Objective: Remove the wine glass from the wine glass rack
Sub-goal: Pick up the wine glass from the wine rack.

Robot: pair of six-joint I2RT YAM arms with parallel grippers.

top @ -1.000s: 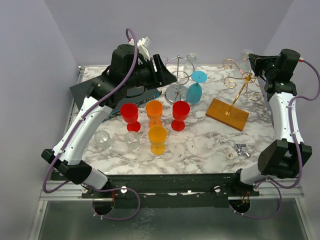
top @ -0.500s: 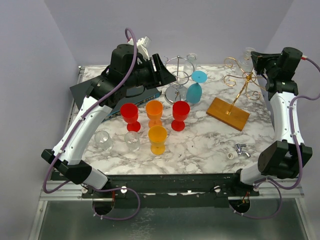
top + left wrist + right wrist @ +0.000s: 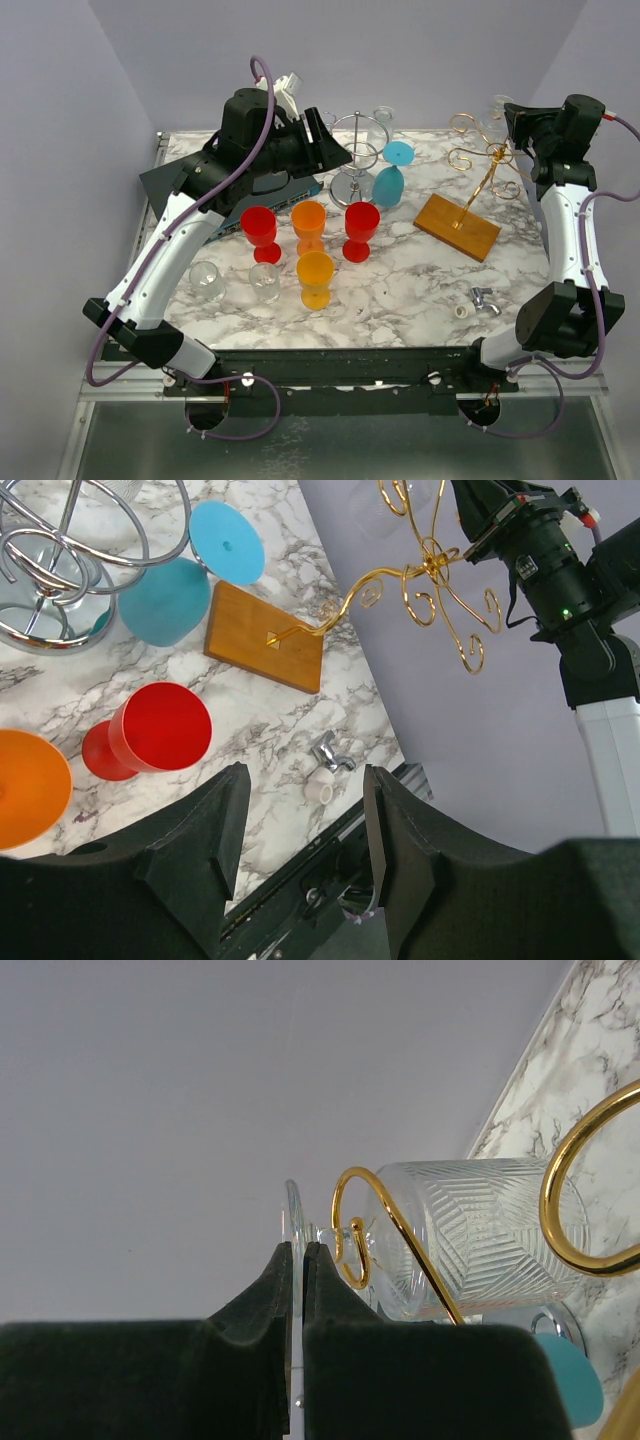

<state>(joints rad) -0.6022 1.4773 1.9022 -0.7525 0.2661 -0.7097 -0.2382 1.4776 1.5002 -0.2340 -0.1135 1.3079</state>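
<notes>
Marble table (image 3: 400, 290), lilac walls (image 3: 420, 50). L arm raised over far-left side; left gripper (image 3: 300, 815) approx half open, holding nothing. R arm at far right, reaching up to gold wine glass rack (image 3: 487, 170). Right gripper (image 3: 298, 1260) pinched onto foot of clear wine glass (image 3: 480, 1235), stem in 1 rack hook.

Marble table (image 3: 400, 290) carries red cups (image 3: 259, 232), orange cups (image 3: 315, 277), clear glasses (image 3: 206, 281), a chrome rack (image 3: 356, 160), an upside-down teal glass (image 3: 392, 176), a wooden base (image 3: 456, 227) — and, possibly, a small tap (image 3: 482, 298).
</notes>
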